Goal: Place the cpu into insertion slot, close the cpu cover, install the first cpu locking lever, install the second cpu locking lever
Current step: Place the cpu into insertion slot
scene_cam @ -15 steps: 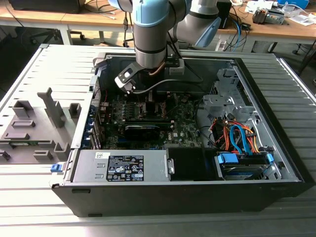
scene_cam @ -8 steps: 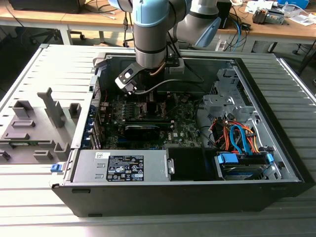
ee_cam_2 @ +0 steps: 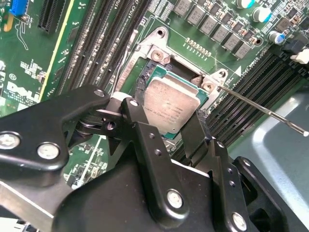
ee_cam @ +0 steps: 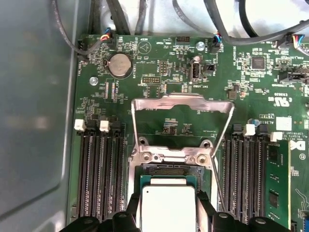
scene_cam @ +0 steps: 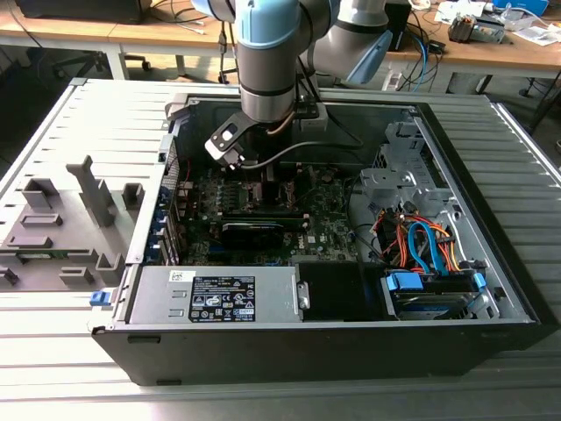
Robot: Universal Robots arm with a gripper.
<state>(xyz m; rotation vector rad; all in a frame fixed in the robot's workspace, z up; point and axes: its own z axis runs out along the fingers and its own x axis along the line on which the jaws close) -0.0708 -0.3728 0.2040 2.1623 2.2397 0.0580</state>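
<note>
- Second wrist view shows us the black two-fingered gripper closed on the cpu, a small flat square chip with a silvery-grey metal top. One finger presses on each of two opposite edges.
- In the first wrist view we see the chip between the fingertips, partly over the insertion slot. That slot is a dark square socket with a thin metal rim on the green circuit board.
- We cannot tell whether the chip touches the socket.
- We find the cpu cover, a thin silvery metal frame, swung open and clear of the slot.
- In the exterior view we see the light blue and grey arm reaching down into the open black computer case.
</note>
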